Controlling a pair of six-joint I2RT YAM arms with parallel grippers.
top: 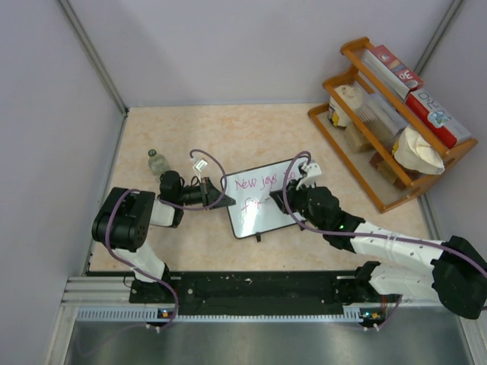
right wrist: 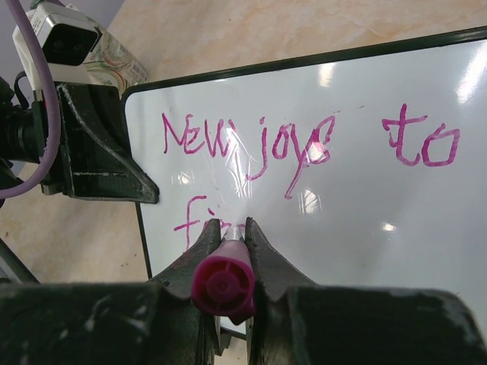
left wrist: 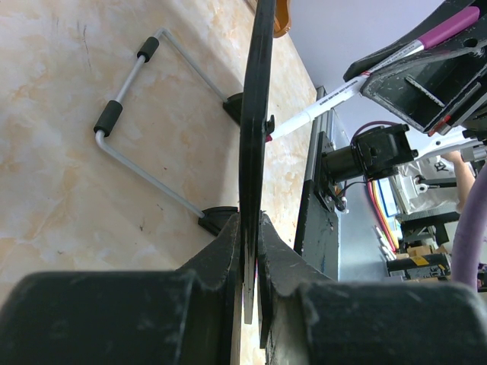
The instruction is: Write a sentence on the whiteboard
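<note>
Left gripper [left wrist: 249, 228]: one whiteboard [left wrist: 255, 114]; right gripper [right wrist: 230, 228]: one marker [right wrist: 223, 285].

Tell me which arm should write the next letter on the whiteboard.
Right. The right gripper holds the marker, tip at the second line of the sentence. The left gripper clamps the edge of the whiteboard, steadying it.

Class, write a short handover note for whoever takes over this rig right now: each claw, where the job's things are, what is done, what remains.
Left claw: shut on the edge of the whiteboard, holding it in place.
Right claw: shut on the pink marker, tip at the board's second line.
Done: the sentence reads "New joys to" on line one; line two shows only about "fi".
Left: finish the second line, then probably lift the marker clear and release the board.
</note>
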